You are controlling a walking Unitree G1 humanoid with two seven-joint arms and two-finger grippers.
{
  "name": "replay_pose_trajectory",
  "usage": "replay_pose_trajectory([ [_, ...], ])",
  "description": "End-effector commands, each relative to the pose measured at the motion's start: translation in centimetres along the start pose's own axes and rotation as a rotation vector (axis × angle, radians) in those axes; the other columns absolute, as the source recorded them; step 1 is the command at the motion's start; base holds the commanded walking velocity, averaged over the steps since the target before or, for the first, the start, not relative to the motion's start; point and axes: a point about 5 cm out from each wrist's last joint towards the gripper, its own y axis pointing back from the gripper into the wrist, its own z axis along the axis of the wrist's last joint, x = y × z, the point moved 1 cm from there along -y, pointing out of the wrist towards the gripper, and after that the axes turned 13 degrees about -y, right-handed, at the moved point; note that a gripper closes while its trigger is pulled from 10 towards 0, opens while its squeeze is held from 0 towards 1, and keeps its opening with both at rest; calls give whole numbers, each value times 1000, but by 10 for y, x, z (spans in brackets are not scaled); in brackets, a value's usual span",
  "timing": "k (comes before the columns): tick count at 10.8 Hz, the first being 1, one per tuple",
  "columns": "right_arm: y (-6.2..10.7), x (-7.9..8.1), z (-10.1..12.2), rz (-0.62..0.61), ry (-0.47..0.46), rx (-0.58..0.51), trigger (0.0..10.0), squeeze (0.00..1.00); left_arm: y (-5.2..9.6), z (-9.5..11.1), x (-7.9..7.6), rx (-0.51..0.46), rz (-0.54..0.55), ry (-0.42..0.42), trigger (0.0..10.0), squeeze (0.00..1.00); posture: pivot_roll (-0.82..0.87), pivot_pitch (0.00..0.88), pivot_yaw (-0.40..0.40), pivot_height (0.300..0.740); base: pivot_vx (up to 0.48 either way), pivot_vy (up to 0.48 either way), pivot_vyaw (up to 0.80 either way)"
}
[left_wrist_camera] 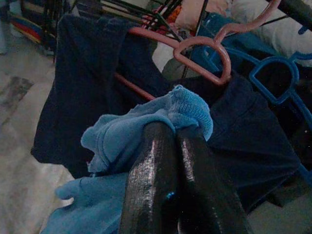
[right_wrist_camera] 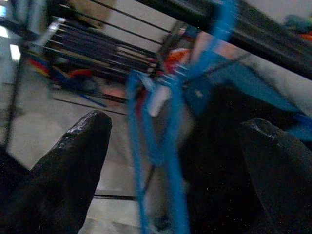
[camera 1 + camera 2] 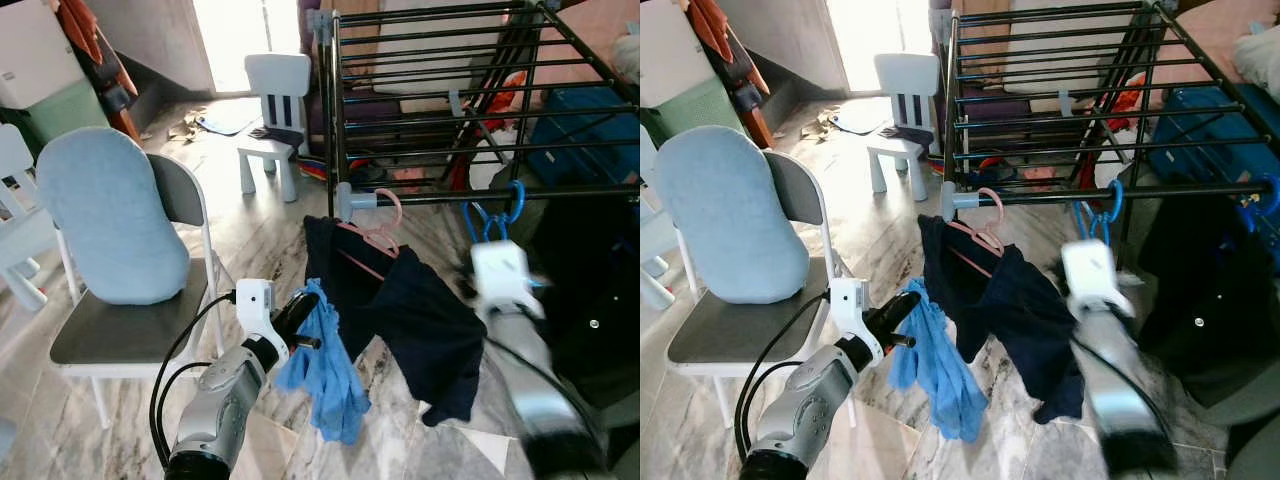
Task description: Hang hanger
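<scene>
A black drying rack [image 3: 440,60] stands ahead. On its front rail [image 3: 560,193] hangs a pink hanger [image 3: 383,225] carrying a dark navy garment [image 3: 420,310]. A blue hanger [image 3: 492,218] hangs from the same rail, further right. My right gripper [image 2: 178,126] is open just below that rail, and the blurred blue hanger [image 2: 170,141] shows between its spread fingers. My left gripper [image 3: 305,305] is low and left of the navy garment, shut on a light blue cloth [image 3: 325,370] that droops from its fingertips.
A folding chair [image 3: 130,335] with a pale blue cushion [image 3: 110,215] stands at the left. A small white chair [image 3: 275,100] is behind, and a blue case [image 3: 585,120] sits under the rack. A black garment [image 3: 590,290] hangs at the right above marble floor.
</scene>
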Motion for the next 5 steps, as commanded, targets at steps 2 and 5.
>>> replay_pose_trajectory([
  [2,-3,-15,-2,-54,-24,38,10000,0,-2,5,-3,-5,-23,-21,10000,0,-240,0,121,740,0,0,0],
  [5,-16,-6,-23,83,-58,219,10000,0,-6,12,0,-21,-10,-32,10000,0,-234,0,121,740,0,0,0],
])
